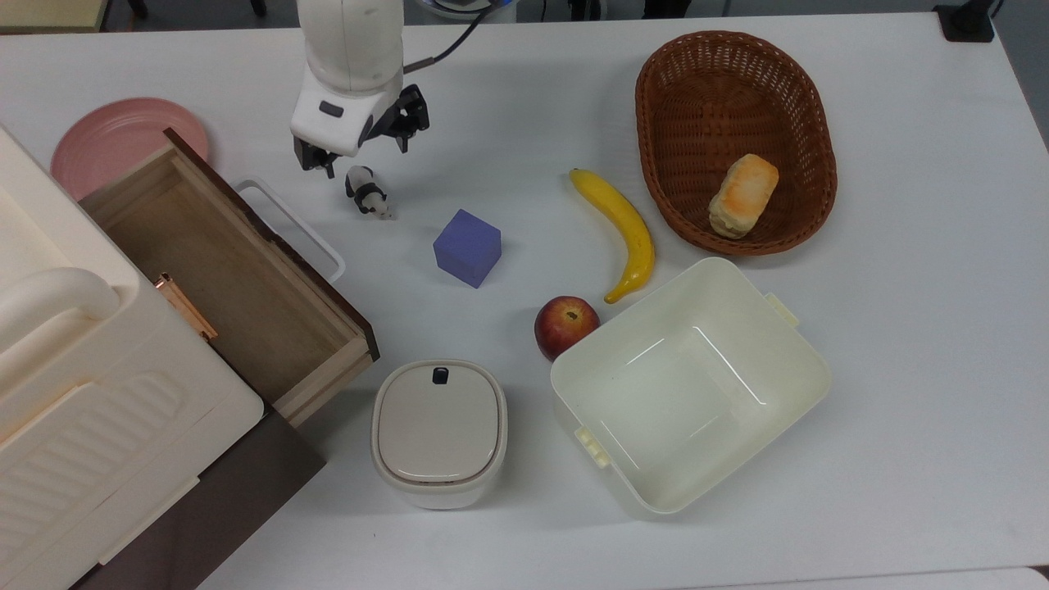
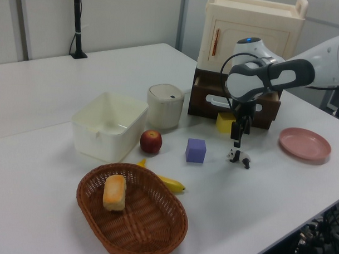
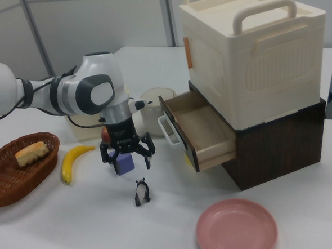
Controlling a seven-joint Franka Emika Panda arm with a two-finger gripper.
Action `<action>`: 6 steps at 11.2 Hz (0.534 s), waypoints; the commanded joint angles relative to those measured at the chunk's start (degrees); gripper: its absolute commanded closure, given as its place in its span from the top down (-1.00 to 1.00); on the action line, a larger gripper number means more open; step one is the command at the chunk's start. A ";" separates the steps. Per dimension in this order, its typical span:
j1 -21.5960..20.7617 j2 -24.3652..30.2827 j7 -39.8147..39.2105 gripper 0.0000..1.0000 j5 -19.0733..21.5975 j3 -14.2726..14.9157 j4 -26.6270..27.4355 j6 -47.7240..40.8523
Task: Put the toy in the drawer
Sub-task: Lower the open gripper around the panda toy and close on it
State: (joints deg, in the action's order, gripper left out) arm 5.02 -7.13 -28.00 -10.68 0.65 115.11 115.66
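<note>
The toy (image 1: 366, 191) is a tiny black-and-white panda figurine lying on the white table, right of the drawer's handle in the top view. My gripper (image 1: 366, 160) hangs open just above it, one finger on each side, not touching. In the left view the gripper (image 2: 238, 138) is a short way over the toy (image 2: 239, 158). In the right view the gripper (image 3: 127, 159) stands spread above the toy (image 3: 141, 192). The drawer (image 1: 229, 270) is pulled open, light wood inside with nothing in it, with a dark front and a white loop handle (image 1: 291, 229). It also shows as the drawer (image 3: 197, 128) in the right view.
A purple cube (image 1: 467, 247) sits right of the toy in the top view. Beyond it lie a banana (image 1: 623, 232), an apple (image 1: 565, 326), a cream tub (image 1: 688, 385), a lidded canister (image 1: 439, 433) and a basket (image 1: 680, 65) holding bread. A pink plate (image 1: 123, 139) lies beside the drawer. A yellow cube (image 2: 226, 122) sits by the drawer front.
</note>
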 commanded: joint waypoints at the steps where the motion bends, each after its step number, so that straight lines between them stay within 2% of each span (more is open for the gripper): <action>1: 0.43 -1.57 0.85 1.00 -3.20 -0.12 0.55 1.15; 6: 1.48 -2.27 3.92 1.00 -3.21 -0.12 1.16 1.15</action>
State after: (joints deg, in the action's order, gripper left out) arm 6.39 -9.59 -26.67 -12.93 0.68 115.11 115.66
